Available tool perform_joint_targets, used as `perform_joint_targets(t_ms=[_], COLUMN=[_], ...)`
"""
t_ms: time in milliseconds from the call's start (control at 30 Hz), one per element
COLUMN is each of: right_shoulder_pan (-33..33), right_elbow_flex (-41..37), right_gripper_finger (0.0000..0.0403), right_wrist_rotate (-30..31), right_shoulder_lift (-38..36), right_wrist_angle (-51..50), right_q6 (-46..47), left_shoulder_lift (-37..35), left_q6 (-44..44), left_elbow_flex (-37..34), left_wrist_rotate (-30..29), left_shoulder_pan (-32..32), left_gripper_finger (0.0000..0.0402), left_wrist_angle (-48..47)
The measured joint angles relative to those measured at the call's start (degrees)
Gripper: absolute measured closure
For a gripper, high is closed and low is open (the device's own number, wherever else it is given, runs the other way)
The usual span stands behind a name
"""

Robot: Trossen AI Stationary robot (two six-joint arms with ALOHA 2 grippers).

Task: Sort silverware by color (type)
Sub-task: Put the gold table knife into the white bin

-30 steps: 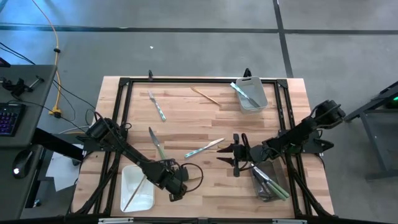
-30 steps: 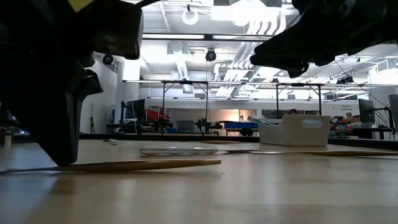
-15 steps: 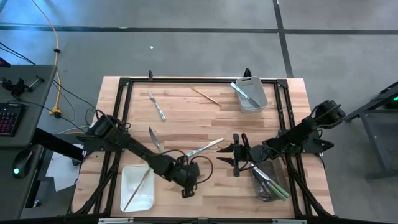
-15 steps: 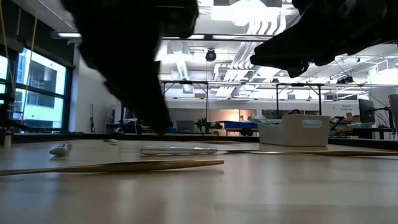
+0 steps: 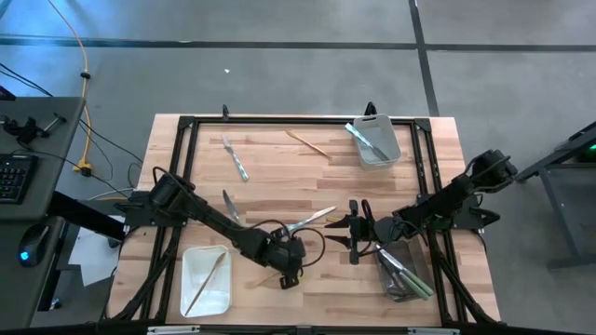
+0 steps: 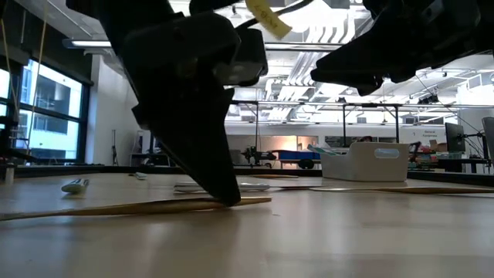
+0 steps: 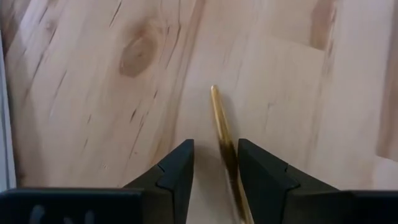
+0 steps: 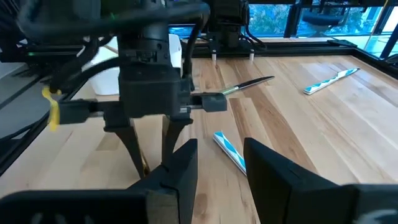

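Note:
A gold piece of silverware (image 7: 222, 130) lies flat on the table near its front edge, also seen in the low view (image 6: 139, 206). My left gripper (image 7: 214, 165) (image 5: 282, 276) points steeply down over it, open, one finger on each side near one end. A white tray (image 5: 197, 296) to the left holds another gold piece (image 5: 212, 274). On the table lie a green-handled knife (image 5: 233, 209), two blue-handled pieces (image 5: 307, 221) (image 5: 235, 156) and a gold one (image 5: 307, 141). My right gripper (image 5: 352, 233) waits open at mid-right, holding nothing. My left gripper comes from above, slanting down, its fingers along the gold piece, straddling it short of its end (image 7: 213, 90). The piece runs close beside one finger (image 7: 258, 174); whether that finger touches it, I cannot tell. The piece lies flat on the wood.
A clear tray (image 5: 402, 272) at the near right holds green-handled pieces. A white bin (image 5: 377, 149) at the far right holds blue-handled ones. A black frame (image 5: 279, 121) borders the table. A blue-handled piece lies in the middle, between the arms.
My left gripper has gone from beside the white tray toward the table's right edge along the near side, tipping steeper, and now stands over the gold piece on the wood. That piece has stayed where it lay.

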Motion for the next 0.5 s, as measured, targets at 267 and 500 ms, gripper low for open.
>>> perform_joint_targets(t_ms=[267,500], right_shoulder_pan=[0.0,-0.02], right_elbow_flex=[-0.02,-0.02], right_gripper_finger=[0.0286,0.0286], right_wrist_rotate=[0.0,0.04], right_shoulder_lift=[0.0,-0.02], right_wrist_angle=[0.0,-0.02], right_q6=[-0.31,-0.31], left_shoulder_lift=[0.02,1.94], left_q6=[-0.15,1.1], left_elbow_flex=[0.2,0.56], left_wrist_rotate=[0.77,4.83], left_shoulder_pan=[-0.09,-0.18], left_gripper_finger=[0.0307,0.0381], left_wrist_angle=[-3.3,-8.19])
